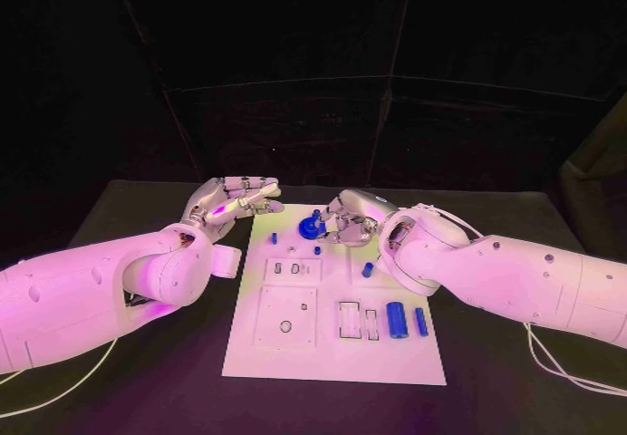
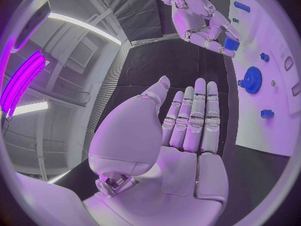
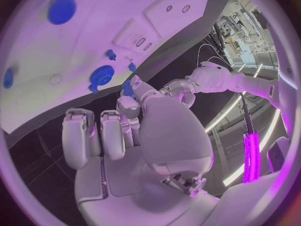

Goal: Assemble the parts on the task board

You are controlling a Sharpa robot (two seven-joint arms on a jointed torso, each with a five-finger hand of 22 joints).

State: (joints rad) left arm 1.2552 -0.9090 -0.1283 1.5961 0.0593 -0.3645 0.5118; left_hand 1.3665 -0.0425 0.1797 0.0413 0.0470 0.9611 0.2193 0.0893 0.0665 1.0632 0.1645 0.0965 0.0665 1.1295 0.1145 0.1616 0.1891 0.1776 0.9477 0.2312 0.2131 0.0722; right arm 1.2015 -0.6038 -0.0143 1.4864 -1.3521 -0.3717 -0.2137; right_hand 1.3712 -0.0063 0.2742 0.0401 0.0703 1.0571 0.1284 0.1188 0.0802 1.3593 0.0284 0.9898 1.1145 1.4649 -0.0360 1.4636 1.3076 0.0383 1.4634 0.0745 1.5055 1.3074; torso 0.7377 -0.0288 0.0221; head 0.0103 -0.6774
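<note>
Nearest the camera in the head view, the white task board (image 1: pixel 333 353) is seen lying on the black table (image 1: pixel 144 381), with two blue cylinders, a thick one (image 1: pixel 396 320) and a thin one (image 1: pixel 420 321), lying loose at its near right, beside empty slots. A small blue part (image 1: pixel 367 269) lies at mid-board on the right, and two little blue pegs (image 1: pixel 274 238) are seen further back. At the far end a blue gear (image 1: pixel 310 227) is seated on the board.

The right hand (image 1: pixel 351 217) is held well above the far end of the board. A small blue piece (image 2: pixel 232 44) is pinched between its fingertips, as shown in the left wrist view; the remaining fingers are curled round it. This piece does not yet touch the board.

The left hand (image 1: pixel 233 201) is held off the far left edge of the board, above the table. Its fingers (image 2: pixel 194 120) are stretched out straight and laid side by side, the thumb apart, and nothing is held in it.

As a judgement, the task is taken to be at an early or middle stage: the gear looks placed, one piece is in hand for placing near it, while the two cylinders and the loose mid-board part are not yet seated, and several recesses are unfilled. Whether the small pegs are finally placed cannot be told.
</note>
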